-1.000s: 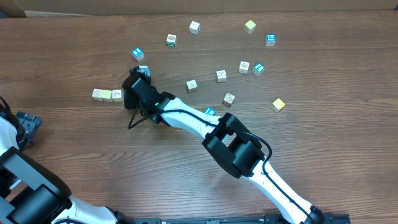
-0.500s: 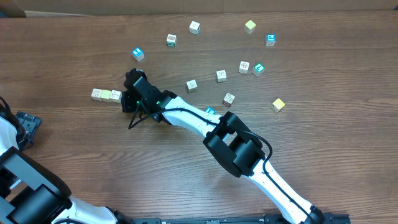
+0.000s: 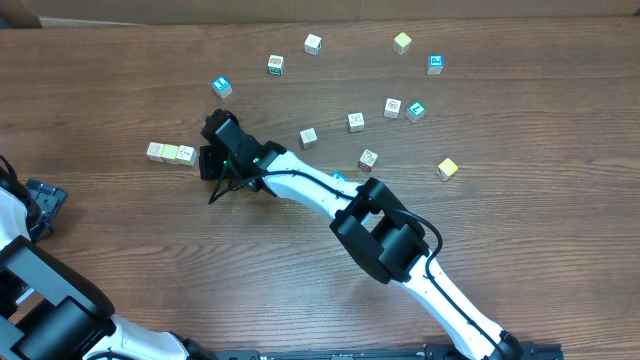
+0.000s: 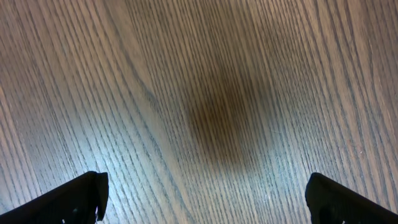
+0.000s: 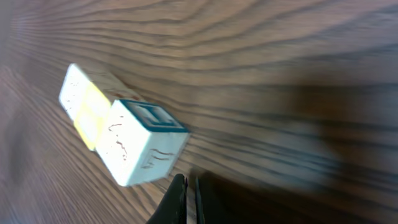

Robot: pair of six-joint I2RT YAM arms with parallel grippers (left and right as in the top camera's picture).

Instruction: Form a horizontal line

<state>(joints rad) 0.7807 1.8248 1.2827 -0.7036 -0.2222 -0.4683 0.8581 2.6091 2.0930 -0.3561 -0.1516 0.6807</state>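
The horizontal line [image 3: 171, 152] lies at the left of the wooden worktop [image 3: 545, 230], a short straight row of small touching cubes; from overhead a white, a yellow and a white cube show, and the row's right end is just beside the right gripper [image 3: 208, 160]. In the right wrist view the row [image 5: 93, 112] runs away up and to the left; its nearest cube [image 5: 144, 144] has white printed sides and a blue-edged top face, with yellow and white behind it. The right fingers [image 5: 179, 200] are pressed together with nothing between them; their tips sit just beside the lower corner of that nearest cube, and whether they touch it I cannot tell.

The left gripper [image 4: 205, 198] hangs over bare wood at the left edge; its fingers [image 4: 74, 199] are spread wide and hold nothing.

Loose cubes [image 3: 356, 122] lie scattered above and to the right of the right arm, well apart from the row: white, yellow and blue ones, one blue cube [image 3: 221, 86] nearest the right gripper.
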